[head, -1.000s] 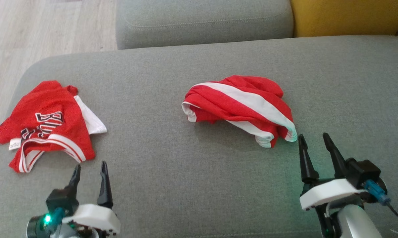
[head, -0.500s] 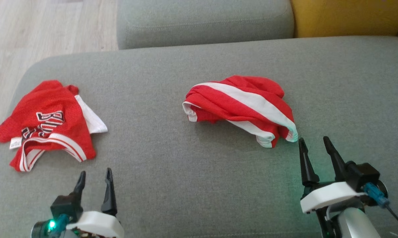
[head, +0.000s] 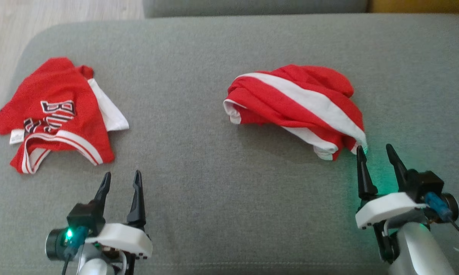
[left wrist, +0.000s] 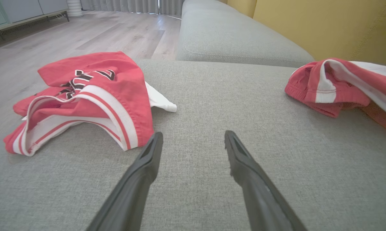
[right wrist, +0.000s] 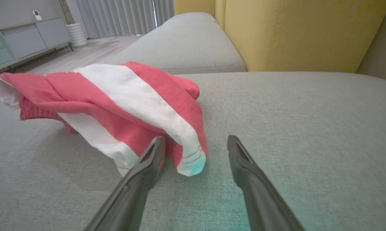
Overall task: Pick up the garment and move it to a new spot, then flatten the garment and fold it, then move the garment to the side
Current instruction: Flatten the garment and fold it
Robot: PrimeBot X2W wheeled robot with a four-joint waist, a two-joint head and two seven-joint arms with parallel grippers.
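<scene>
Left arm: we log the left gripper (head: 122, 173) at the lower left of the head view. Its two dark left fingers (head: 137, 196) point up the view and stand spread wide, gripping nothing. The wrist view shows the same wide gap. Behind the fingers sits the white left wrist housing (head: 118, 238), and beside it a green light (head: 68, 233) glows on the black block.

Right arm: we log the right gripper (head: 375, 147) at the lower right, higher in the view than the left. Its right fingers (head: 364, 179) are also parted and hold nothing. The right wrist housing (head: 389, 208) tilts, with a blue connector (head: 435, 202) on its outer side. The pale right forearm (head: 416, 248) rises from the bottom edge.
</scene>
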